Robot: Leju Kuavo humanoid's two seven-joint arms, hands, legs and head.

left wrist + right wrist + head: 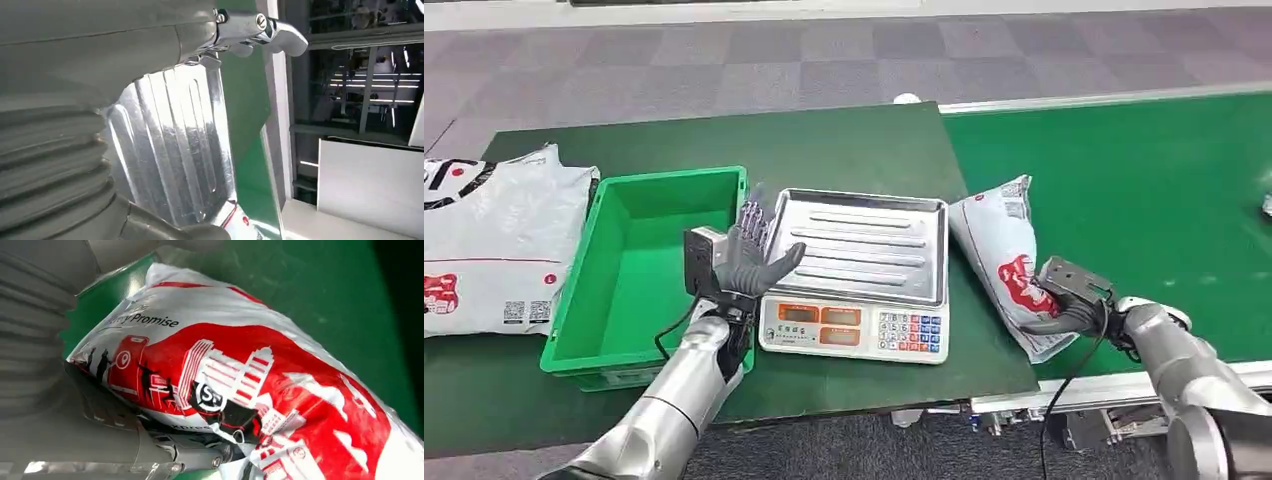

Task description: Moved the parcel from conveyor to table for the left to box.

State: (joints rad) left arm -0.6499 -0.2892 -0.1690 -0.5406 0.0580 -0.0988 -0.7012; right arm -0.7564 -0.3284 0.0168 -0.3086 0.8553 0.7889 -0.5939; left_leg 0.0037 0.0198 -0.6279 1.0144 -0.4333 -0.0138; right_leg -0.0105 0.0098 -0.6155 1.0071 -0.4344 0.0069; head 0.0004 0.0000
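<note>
A white parcel (pixel 1004 262) with red print lies at the seam between the green conveyor (pixel 1144 190) and the dark table (pixel 824 150), beside the scale. My right hand (pixel 1064 312) grips its near end; the right wrist view has the parcel (pixel 260 390) pressed against my fingers (pixel 190 455). My left hand (pixel 752 258) is raised with fingers spread, empty, between the green box (pixel 589 300) and the scale's steel pan (pixel 864 245). The pan (pixel 170 150) also lies beyond my hand in the left wrist view.
The scale's keypad front (pixel 854 328) faces me. Another white parcel (pixel 494 240) lies on the table left of the green box. Grey carpet floor (pixel 724 60) lies beyond the table. A pale object (pixel 1267 205) sits at the conveyor's far right edge.
</note>
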